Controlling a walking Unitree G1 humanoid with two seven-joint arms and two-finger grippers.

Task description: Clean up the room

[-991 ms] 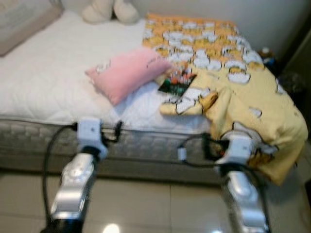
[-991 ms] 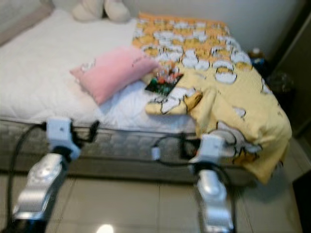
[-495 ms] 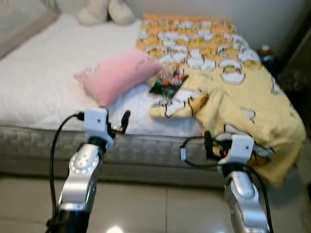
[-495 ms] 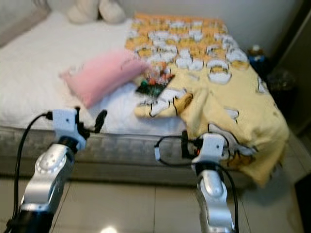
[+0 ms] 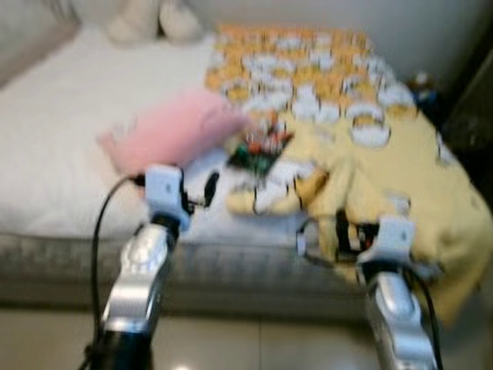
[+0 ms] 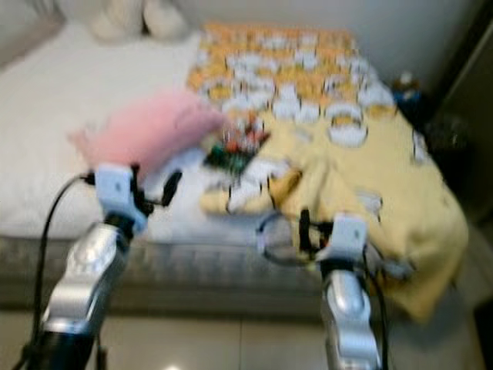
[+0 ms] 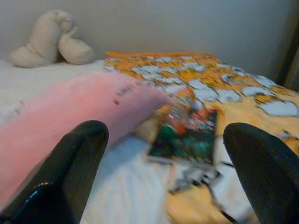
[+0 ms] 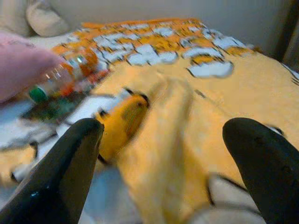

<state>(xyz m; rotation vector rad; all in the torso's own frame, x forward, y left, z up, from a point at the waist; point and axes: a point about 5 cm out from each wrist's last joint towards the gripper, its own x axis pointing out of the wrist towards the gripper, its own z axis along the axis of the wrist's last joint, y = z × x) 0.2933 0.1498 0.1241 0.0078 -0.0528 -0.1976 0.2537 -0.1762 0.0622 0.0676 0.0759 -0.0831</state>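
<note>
Bed (image 5: 54, 177) under rumpled yellow blanket (image 5: 385, 154)

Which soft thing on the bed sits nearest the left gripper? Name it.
The pink pillow, lying just beyond the left gripper. The cream plush toy rests far back by the wall, and the yellow cartoon-print blanket spreads toward the right gripper.

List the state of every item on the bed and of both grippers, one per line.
Pink pillow: lying on the white mattress.
Yellow patterned blanket: crumpled, hanging over the bed's edge.
Dark green packet: flat beside the pillow.
Left gripper: open, empty.
Right gripper: open, empty.
</note>
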